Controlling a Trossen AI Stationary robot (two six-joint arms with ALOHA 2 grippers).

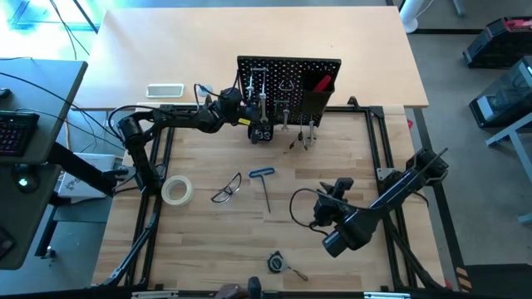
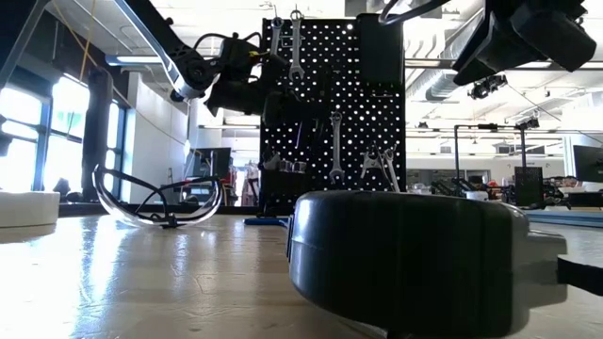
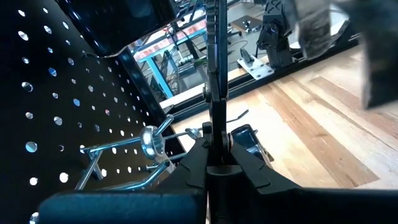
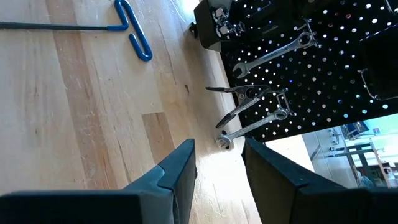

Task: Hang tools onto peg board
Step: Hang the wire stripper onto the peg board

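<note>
Left tool [image 3: 214,163] clamped on 1 item [image 3: 216,74], long axis upright, at the peg board [image 1: 289,83] face beside a hook [image 3: 152,142]. Right tool [image 4: 217,163], fingers apart and empty, hovers over the worktop [image 1: 216,241]; hex key [image 1: 264,186] lies between both arms.

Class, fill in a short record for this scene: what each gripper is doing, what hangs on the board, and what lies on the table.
left gripper: shut on an item, at the peg board
right gripper: open, empty, above the table
on board: wrenches, pliers
on table: tape roll, glasses, hex key
</note>
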